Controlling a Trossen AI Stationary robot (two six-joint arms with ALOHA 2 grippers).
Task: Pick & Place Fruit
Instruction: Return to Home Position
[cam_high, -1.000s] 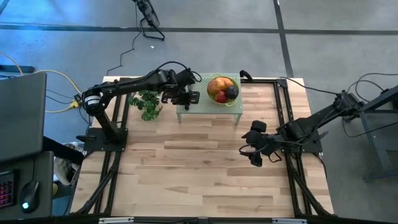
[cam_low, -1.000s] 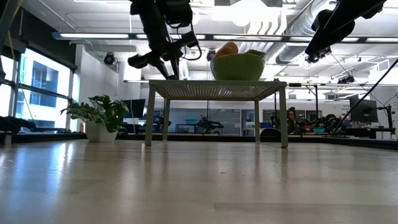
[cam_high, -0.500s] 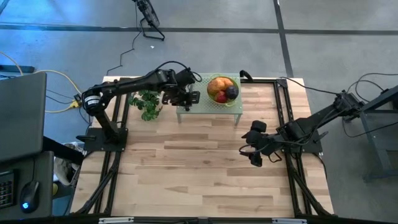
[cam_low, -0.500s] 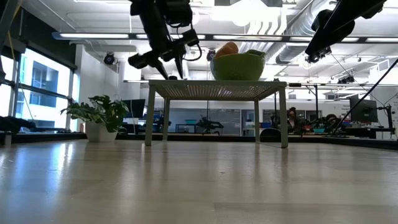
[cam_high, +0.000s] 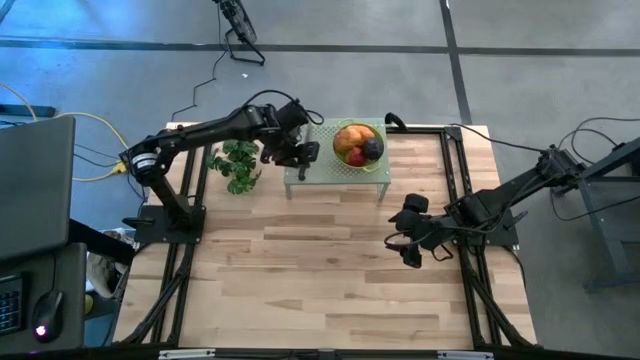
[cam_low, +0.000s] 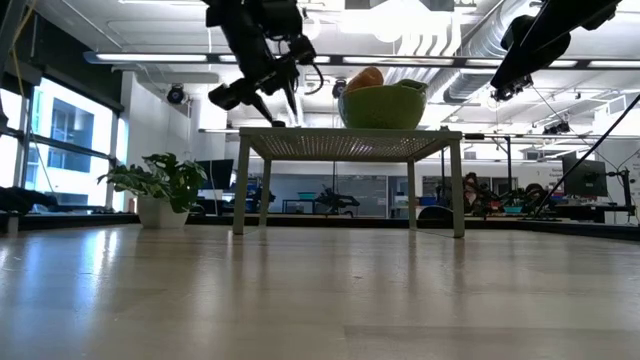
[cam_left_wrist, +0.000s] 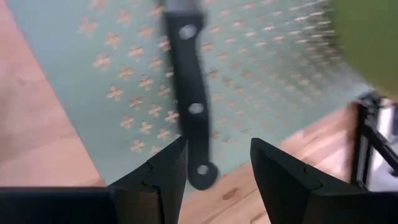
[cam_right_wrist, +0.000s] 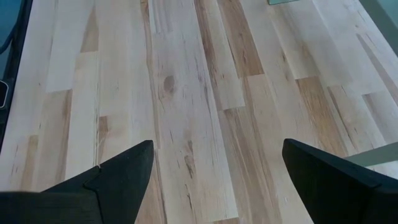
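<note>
1. Your fruit (cam_high: 357, 143) sat heaped in the green strainer bowl (cam_high: 378, 164): orange pieces uppermost, with a red one and a dark purple one at the 4 o'clock side. From table height only an orange top showed above the rim.
2. The bowl stood on the 3 o'clock half of the pale perforated shelf (cam_high: 300, 175), which stood at 12 o'clock on the surface (cam_high: 320, 270). I judged it was raised there to keep the fruit together and off the boards.
3. The black knife (cam_left_wrist: 189, 106) lay flat on the shelf's 9 o'clock half, apart from the bowl.
4. Your left claw (cam_left_wrist: 216, 149) hung just above that knife. Its fingers were parted to a narrow gap on either side of the handle and held nothing. To my eye the knife was let go and the arm was free to go home.
5. Your right claw (cam_right_wrist: 214, 149) waited at about 4 o'clock over bare surface, spread wide and empty.
6. A leafy plant (cam_high: 236, 165) stood at the shelf's 9 o'clock, under the left arm, so you needed to mind it.
</note>
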